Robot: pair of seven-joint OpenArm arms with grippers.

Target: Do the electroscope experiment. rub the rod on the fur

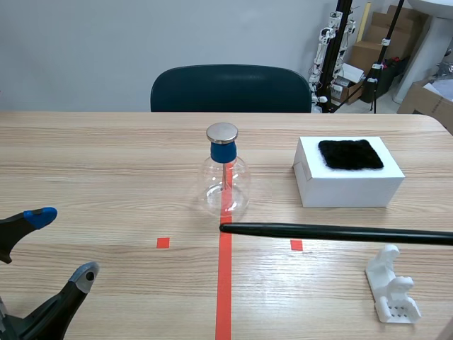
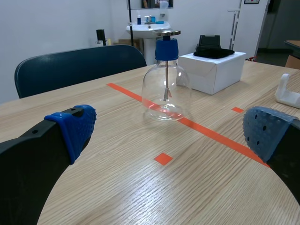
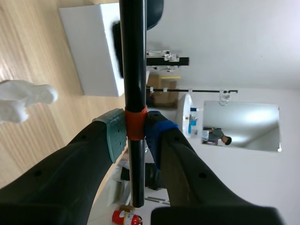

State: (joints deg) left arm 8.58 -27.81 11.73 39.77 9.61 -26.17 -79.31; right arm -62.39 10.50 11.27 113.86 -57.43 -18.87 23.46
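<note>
Flask (image 1: 226, 180) is the reference: clear glass, upright on the table (image 1: 106, 163), sitting on the tape line. Blue stopper (image 1: 222, 151) in its neck, metal disc (image 1: 222, 132) on top. Inside it only a thin stem (image 2: 166, 84) hanging from the stopper.

Rod (image 1: 333, 231): black, level, above the table, tip just robot-side of the flask base, rest runs off to the flask's right. Right gripper (image 3: 136, 133) is clamped on it at an orange band.

White box (image 1: 347, 180) right of the flask, closed. Fur (image 1: 350, 154) lies on its lid; rod is apart from it.

White stand (image 1: 391, 287) right of the flask, nearer the robot.

Left gripper (image 1: 62, 244) left of the flask, nearer the robot, fingers spread, holding nothing.
</note>
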